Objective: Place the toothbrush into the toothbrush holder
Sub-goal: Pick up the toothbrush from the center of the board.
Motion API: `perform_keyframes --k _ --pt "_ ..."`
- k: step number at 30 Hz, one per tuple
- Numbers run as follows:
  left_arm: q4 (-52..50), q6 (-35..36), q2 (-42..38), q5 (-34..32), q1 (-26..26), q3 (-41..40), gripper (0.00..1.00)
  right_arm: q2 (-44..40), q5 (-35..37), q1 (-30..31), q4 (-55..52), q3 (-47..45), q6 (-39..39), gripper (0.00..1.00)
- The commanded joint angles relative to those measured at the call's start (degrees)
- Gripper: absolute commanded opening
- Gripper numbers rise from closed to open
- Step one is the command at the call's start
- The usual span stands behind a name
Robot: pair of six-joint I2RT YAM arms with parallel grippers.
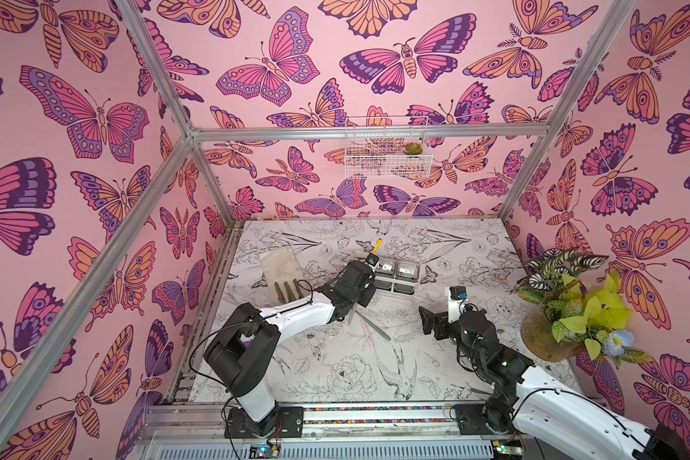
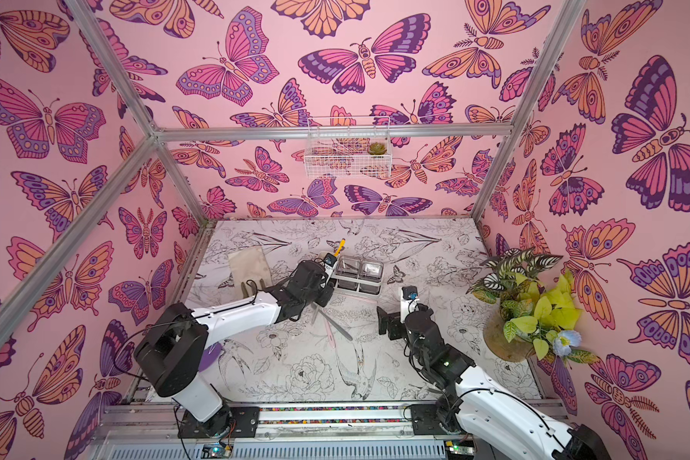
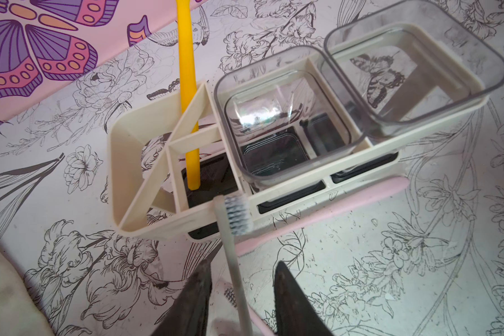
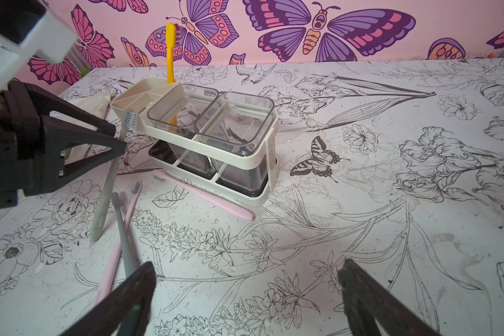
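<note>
Left gripper brackets the grey toothbrush, jaws narrowly apart around its handle; a firm grip cannot be told. Its bristle head is just beside the toothbrush holder, outside its slots. One yellow toothbrush stands inside. Right gripper hangs wide open, well apart.

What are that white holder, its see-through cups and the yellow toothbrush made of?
Holder: looks like hard moulded plastic, matt cream-white, with thin even walls. Cups: clear grey-tinted plastic, probably, glossy; the table print shows through. Yellow toothbrush: smooth plastic handle, evenly coloured, slight sheen.
</note>
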Motion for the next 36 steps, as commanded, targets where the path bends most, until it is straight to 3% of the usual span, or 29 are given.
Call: perform_keyframes --k 1,21,32,36 --pt "0.0 -1.0 0.8 -0.9 0.3 0.7 0.34 -0.4 0.9 -0.2 -1.2 1.7 0.7 0.99" --pt "0.0 -3.0 1.9 -0.7 0.3 -0.4 0.29 -0.2 1.2 -0.2 -1.3 1.6 0.6 0.97" --pt "0.0 -3.9 4.0 -2.1 0.4 0.1 0.23 -0.3 1.5 -0.2 -1.4 1.6 0.6 0.97" --pt "0.0 -3.7 3.4 -2.5 0.4 -0.1 0.16 -0.5 1.5 -0.2 -1.5 1.6 0.6 0.97"
